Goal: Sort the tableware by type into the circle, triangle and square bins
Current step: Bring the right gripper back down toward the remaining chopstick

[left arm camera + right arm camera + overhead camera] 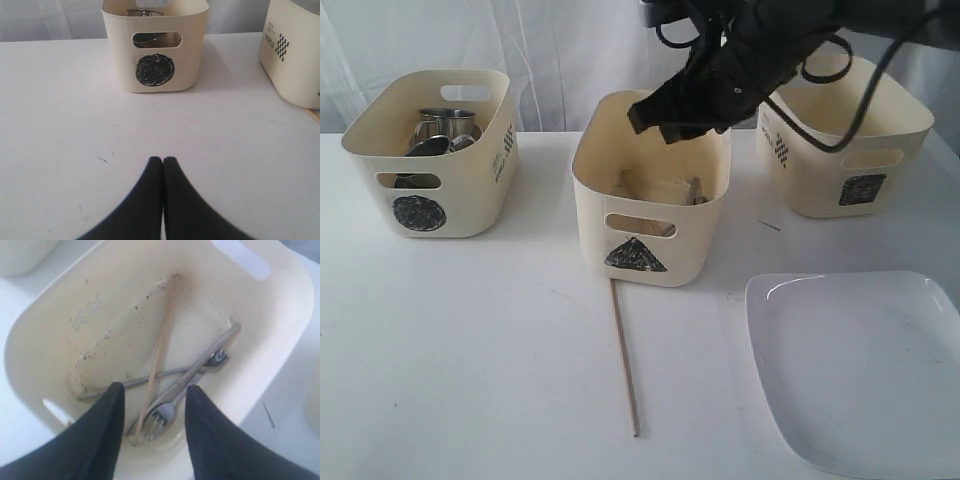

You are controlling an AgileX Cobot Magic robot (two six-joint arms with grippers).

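Note:
My right gripper hangs open over the triangle bin, holding nothing. In that bin lie a wooden chopstick, a steel fork and other steel cutlery, crossed over one another. A second chopstick lies on the table in front of the triangle bin. The large white square plate sits at the front right. Steel mugs stand in the circle bin. My left gripper is shut and empty, low over the table facing the circle bin.
The square bin stands at the back right, partly behind my right arm and its cables. In the left wrist view, the triangle bin's side and the loose chopstick's tip show at the edge. White curtain behind the table.

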